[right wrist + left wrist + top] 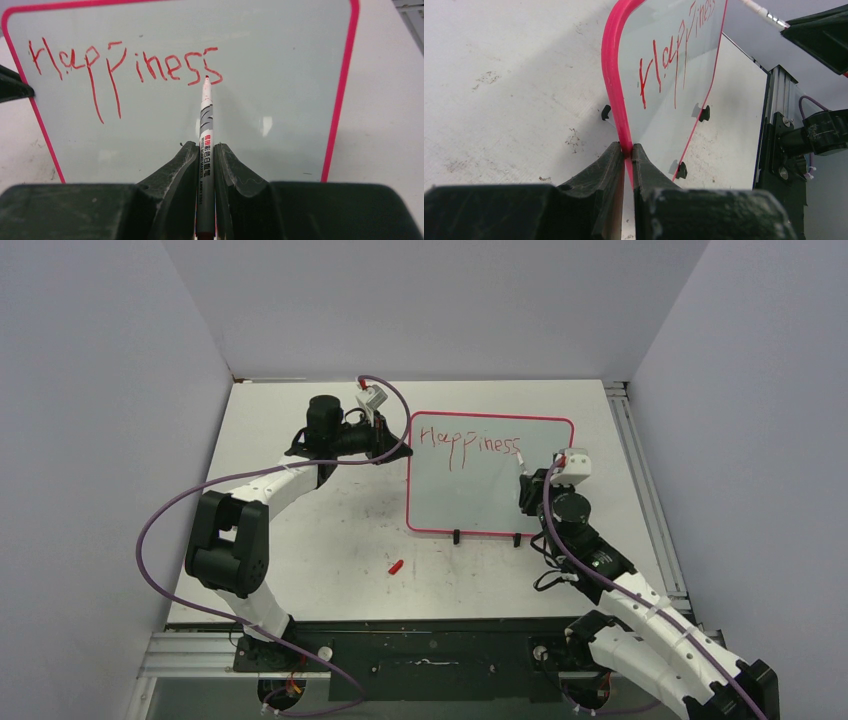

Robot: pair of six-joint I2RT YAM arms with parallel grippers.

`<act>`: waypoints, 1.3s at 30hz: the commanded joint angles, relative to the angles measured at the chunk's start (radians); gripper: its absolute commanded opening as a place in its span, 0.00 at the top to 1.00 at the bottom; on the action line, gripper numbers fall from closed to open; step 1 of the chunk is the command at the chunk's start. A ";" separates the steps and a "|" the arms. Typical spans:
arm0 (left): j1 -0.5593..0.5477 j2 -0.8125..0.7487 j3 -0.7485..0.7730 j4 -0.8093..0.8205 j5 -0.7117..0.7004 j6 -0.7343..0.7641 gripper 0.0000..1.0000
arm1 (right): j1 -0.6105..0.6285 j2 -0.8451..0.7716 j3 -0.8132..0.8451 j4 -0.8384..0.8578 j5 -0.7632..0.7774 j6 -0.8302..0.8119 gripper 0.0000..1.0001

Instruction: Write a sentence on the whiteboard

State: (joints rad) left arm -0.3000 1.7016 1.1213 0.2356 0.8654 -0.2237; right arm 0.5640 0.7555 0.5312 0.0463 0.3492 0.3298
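The whiteboard (470, 502) stands on the table with its pink rim and one red word of the sentence (470, 443), "Happiness", along its top. My left gripper (398, 450) is shut on the board's left rim (616, 95), its jaws pinching the pink edge (628, 150). The writing (669, 60) runs away from it. My right gripper (205, 150) is shut on a grey whiteboard marker (205, 135). The marker's red tip rests at the last "s" of the sentence (125, 65) on the whiteboard (280, 100). In the top view the right gripper (527, 482) hovers in front of the board's right part.
A small red cap (396, 566) lies on the tabletop in front of the board. Black clip feet (457, 536) stick out at the board's bottom edge. An aluminium rail (640, 490) runs along the table's right side. Grey walls close in the back and sides.
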 commanded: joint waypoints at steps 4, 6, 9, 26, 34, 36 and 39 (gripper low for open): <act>0.004 -0.061 0.015 0.047 0.008 0.018 1.00 | -0.006 0.015 0.038 0.028 0.091 -0.016 0.95; 0.004 -0.060 0.016 0.047 0.009 0.020 1.00 | -0.011 0.028 0.043 0.036 0.092 -0.019 0.95; 0.004 -0.062 0.017 0.045 0.009 0.020 1.00 | -0.029 0.035 0.044 0.051 0.082 -0.023 0.95; 0.004 -0.060 0.016 0.042 0.009 0.021 1.00 | -0.115 0.100 0.049 0.109 -0.020 -0.026 0.95; 0.004 -0.063 0.017 0.043 0.010 0.021 1.00 | -0.115 0.087 0.041 0.059 -0.006 -0.005 0.95; 0.004 -0.066 0.017 0.043 0.010 0.021 1.00 | -0.115 0.078 0.035 0.040 -0.006 0.006 0.95; 0.004 -0.068 0.017 0.044 0.010 0.021 1.00 | -0.112 0.055 0.015 0.019 -0.016 0.023 0.95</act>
State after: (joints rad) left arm -0.3000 1.7016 1.1213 0.2352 0.8642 -0.2234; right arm 0.4568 0.8436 0.5365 0.0940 0.3473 0.3283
